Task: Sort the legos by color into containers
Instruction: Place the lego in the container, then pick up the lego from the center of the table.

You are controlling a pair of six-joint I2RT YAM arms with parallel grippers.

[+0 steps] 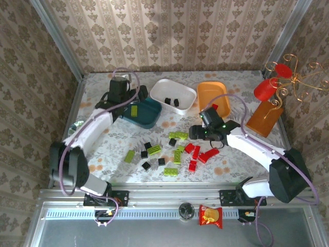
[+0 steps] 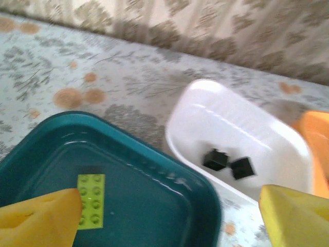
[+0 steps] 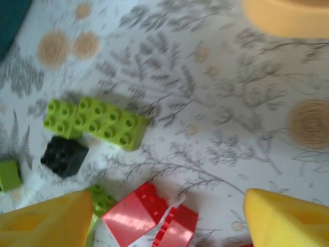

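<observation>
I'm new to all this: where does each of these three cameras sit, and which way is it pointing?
Top external: high behind the arms, looking down on the table; both arms show, with the left gripper and right gripper.
Left wrist: on the left arm, tilted down over the dark teal tray; its yellow fingers frame the bottom.
Right wrist: on the right arm, facing down at loose legos; its fingers show.
Shared: top and left wrist both show the white tray holding two black cubes.
</observation>
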